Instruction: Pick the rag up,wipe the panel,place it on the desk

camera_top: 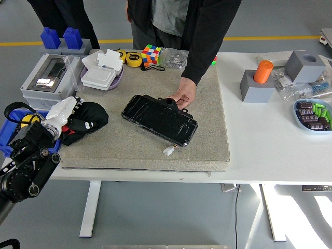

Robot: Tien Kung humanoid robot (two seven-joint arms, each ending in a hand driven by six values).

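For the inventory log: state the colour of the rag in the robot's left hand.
Black, with a bit of red showing at its edge. The rag in the left hand appears only in the head view.

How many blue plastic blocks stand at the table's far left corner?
2: a blue plastic block at the far-left corner, and another just right of it, side by side.

Black jointed left arm [26,171], round silver screws, white-covered hand [61,113].

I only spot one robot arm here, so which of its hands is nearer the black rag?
Left. The left hand grips the black rag at the mat's left edge. The right hand is out of view, so no closer.
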